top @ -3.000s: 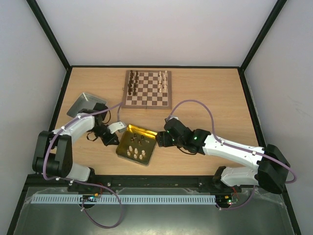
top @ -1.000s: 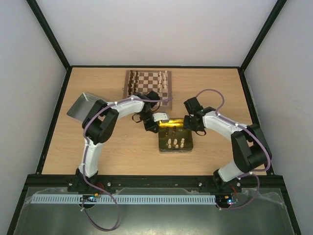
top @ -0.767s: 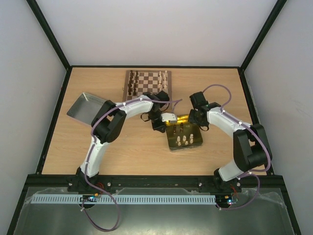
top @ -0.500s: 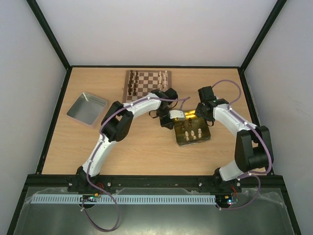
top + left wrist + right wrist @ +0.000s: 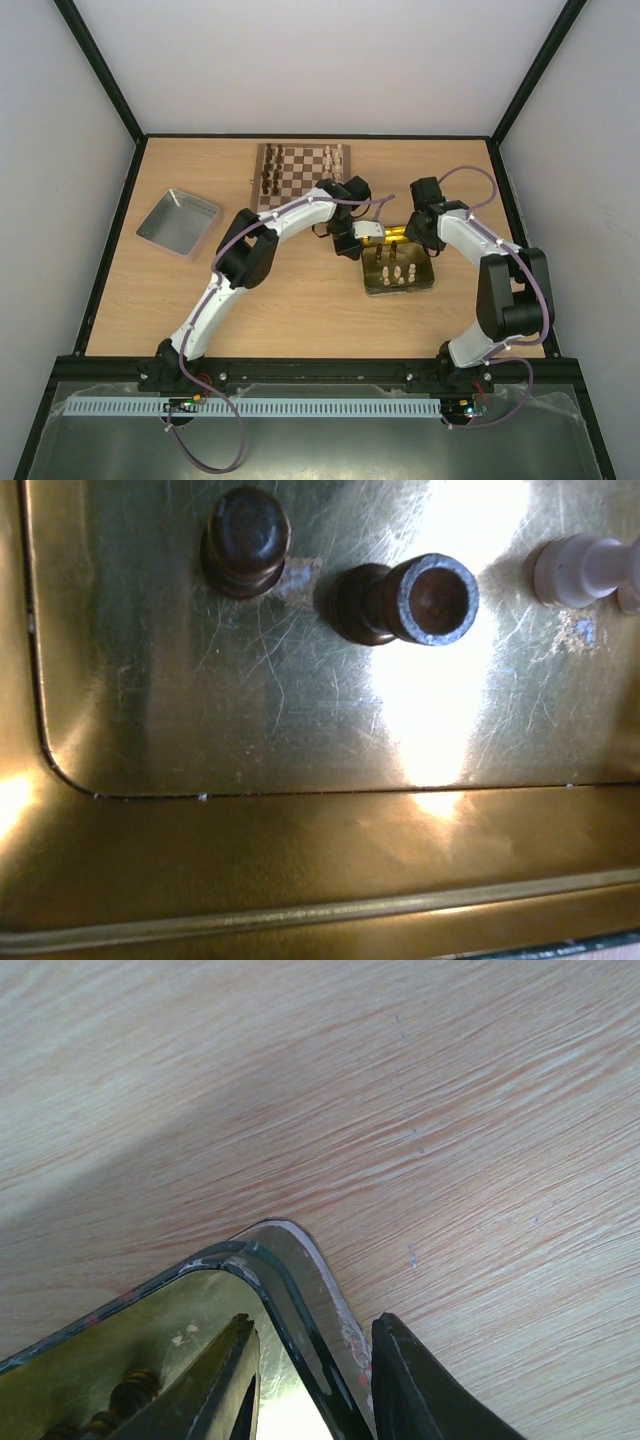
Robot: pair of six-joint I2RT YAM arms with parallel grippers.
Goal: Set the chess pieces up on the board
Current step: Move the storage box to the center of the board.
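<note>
The board (image 5: pixel 300 182) lies at the table's far middle, with dark chess pieces (image 5: pixel 269 178) on its left files and cream ones (image 5: pixel 333 160) on its right. More pieces stand in a gold tray (image 5: pixel 425 282) in front of it: cream ones (image 5: pixel 400 272) and dark ones (image 5: pixel 383 255). My left gripper (image 5: pixel 371 234) is shut on the tray's far-left rim. Its wrist view shows the tray floor (image 5: pixel 250 730), two upright dark pieces and a cream piece (image 5: pixel 585 570). My right gripper (image 5: pixel 312 1322) is part open astride the tray's corner wall (image 5: pixel 290 1270), one finger inside and one outside.
A silver tin (image 5: pixel 178 222) sits at the table's left side. Black frame rails run along both sides of the table. The left arm reaches across in front of the board's near edge.
The gold tray has slid right and slightly away, dragged by my left gripper. My right gripper has narrowed at the tray's corner and now stands part open.
</note>
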